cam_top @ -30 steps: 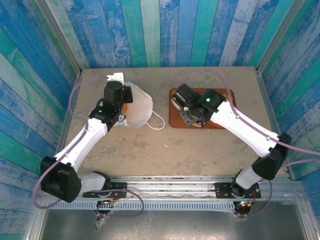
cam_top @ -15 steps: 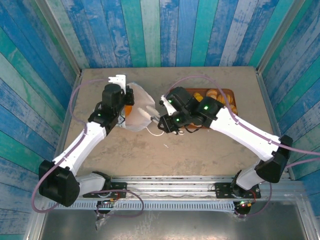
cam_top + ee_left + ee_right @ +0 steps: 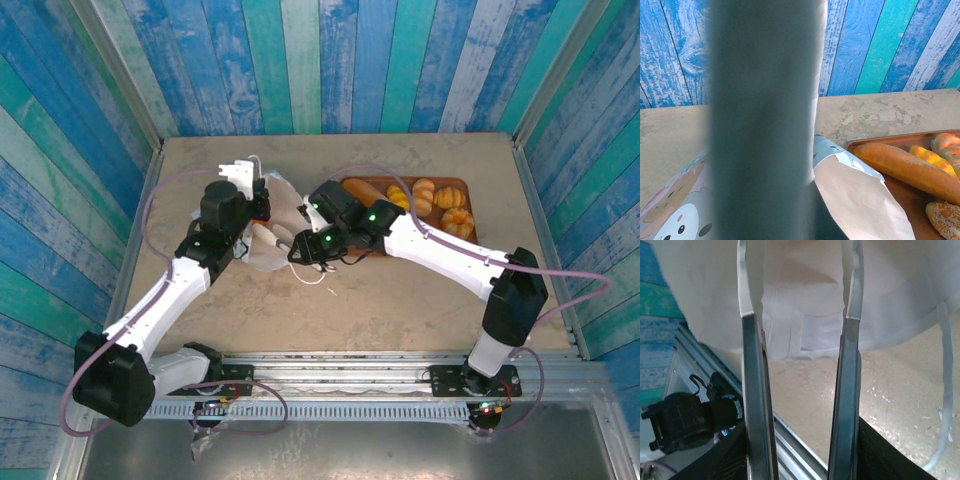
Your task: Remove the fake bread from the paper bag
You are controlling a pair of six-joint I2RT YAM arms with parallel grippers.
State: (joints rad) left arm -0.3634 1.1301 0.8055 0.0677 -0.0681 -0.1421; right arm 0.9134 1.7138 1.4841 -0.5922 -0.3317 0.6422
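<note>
Two tools | left tool (image 3: 258,192) clamped shut on paper bag (image 3: 860,200), likely steadying it | right tool (image 3: 799,280) part-open, empty, bag just ahead

Your white paper bag (image 3: 272,238) was held open by the left gripper just left of the brown tray (image 3: 467,200), where the glossy golden fake bread (image 3: 455,225) rested: a long baguette (image 3: 905,169) and several rolls (image 3: 425,190)

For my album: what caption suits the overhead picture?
The left claw and right claw meet at a white paper bag; toy bread lies on the brown tray beside it.
</note>
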